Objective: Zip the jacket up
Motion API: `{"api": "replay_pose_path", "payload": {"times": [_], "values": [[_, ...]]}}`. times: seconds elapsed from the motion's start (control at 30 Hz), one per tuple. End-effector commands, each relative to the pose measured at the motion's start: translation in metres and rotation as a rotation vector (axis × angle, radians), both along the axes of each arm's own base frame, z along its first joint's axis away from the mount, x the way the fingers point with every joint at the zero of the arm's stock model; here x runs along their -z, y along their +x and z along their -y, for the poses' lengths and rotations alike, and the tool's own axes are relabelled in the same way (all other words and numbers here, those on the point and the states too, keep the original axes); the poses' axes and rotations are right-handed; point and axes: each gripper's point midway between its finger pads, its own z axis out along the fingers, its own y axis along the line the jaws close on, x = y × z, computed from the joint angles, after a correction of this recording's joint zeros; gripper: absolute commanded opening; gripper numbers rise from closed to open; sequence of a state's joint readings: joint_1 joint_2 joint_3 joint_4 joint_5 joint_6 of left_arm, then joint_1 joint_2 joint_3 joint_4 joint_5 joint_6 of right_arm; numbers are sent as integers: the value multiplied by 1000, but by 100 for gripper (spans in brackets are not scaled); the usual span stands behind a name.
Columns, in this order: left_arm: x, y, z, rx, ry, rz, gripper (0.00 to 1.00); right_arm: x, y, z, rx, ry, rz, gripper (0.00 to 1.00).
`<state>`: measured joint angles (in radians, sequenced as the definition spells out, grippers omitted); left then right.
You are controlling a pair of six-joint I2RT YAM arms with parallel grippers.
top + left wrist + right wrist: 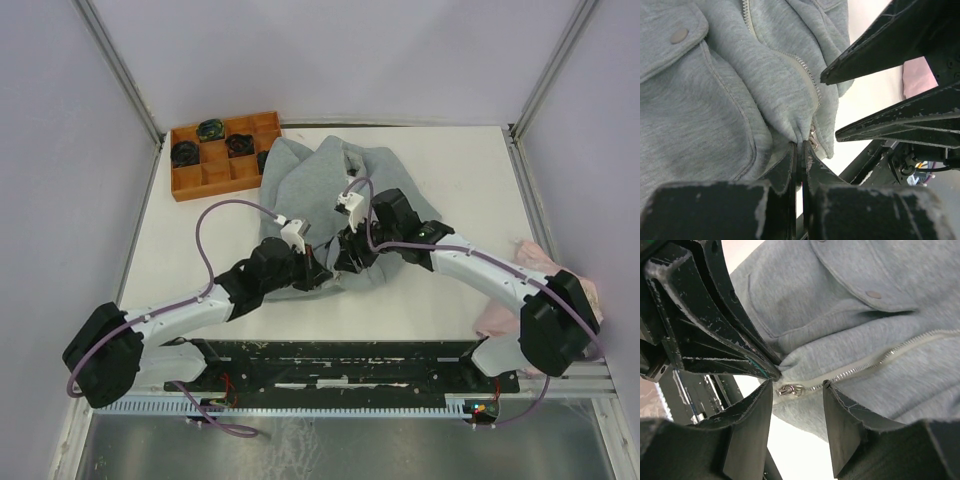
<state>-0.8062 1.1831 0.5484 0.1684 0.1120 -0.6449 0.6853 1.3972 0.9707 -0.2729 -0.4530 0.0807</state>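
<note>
The light grey jacket (320, 180) lies bunched at the middle of the table, its hem toward the arms. My left gripper (801, 147) is shut on the jacket's (700, 100) bottom hem, right beside the zipper's lower end. My right gripper (797, 387) is open, and the metal zipper slider (790, 389) sits between its fingertips at the hem, untouched. The zipper teeth (890, 356) run up and to the right across the jacket (865, 335). In the top view both grippers, left (322, 272) and right (350, 256), meet at the near hem. The jacket's hood end is far from the arms.
An orange compartment tray (200, 192) holding dark round objects (185, 153) stands at the back left, touching the jacket's corner. A pale pink cloth (590, 292) lies at the table's right edge by the right arm. The right gripper's fingers (880, 45) crowd the left wrist view.
</note>
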Motion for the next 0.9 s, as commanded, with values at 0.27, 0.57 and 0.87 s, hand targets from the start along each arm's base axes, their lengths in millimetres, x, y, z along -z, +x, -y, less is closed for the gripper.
{"api": "replay_pose_path", "payload": {"times": [0.27, 0.57, 0.87], "values": [[-24, -1, 2, 75, -21, 142, 3, 3, -4, -11, -110, 8, -24, 60], [-21, -5, -3, 59, -22, 115, 3, -3, 11, 3, 40, 11, 14, 62], [-19, -7, -8, 36, -19, 94, 3, -4, -8, 2, -103, 71, 102, 61]]}}
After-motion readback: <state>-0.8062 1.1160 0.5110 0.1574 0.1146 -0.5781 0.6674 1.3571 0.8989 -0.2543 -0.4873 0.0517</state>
